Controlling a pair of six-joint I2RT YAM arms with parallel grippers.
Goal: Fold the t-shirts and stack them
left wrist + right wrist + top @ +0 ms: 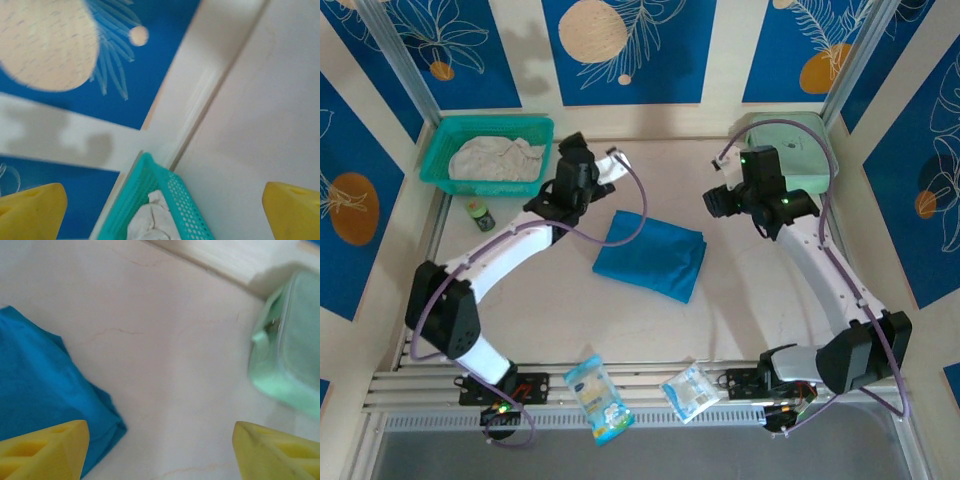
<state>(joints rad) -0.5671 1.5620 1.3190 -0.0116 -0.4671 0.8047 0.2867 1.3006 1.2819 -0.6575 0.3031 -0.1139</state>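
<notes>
Fingers (31,210) of the left gripper (162,212) stand wide apart, their yellow pads at either edge of the wrist view, with nothing held between them. That gripper hangs above the worktop (560,300) just past the far-left corner of the teal-blue t-shirt (650,255). It is clear of the cloth and aimed away from it, towards the teal mesh basket (433,165). The right gripper (160,452) is likewise spread wide and empty. It hangs off the far-right corner of the teal-blue t-shirt, near it but not touching. In its wrist view a folded corner of that shirt lies just beside the finger at the picture's left edge.

The teal-blue t-shirt lies flat as a folded, roughly rectangular bundle in the middle of the worktop, between the two grippers and nearer the arm bases than either. The off-white t-shirt (498,158) sits crumpled inside the basket, well to the far left of the blue one, beyond the left gripper. A small bottle (480,214) with a green cap stands left of the blue shirt, just on the near side of the basket. The mint-green zip case (802,135) lies to the blue shirt's far right, beyond the right gripper. One snack packet (598,398) and a second packet (690,392) rest at the near edge of the worktop, on the near side of the blue shirt, between the arm bases.
</notes>
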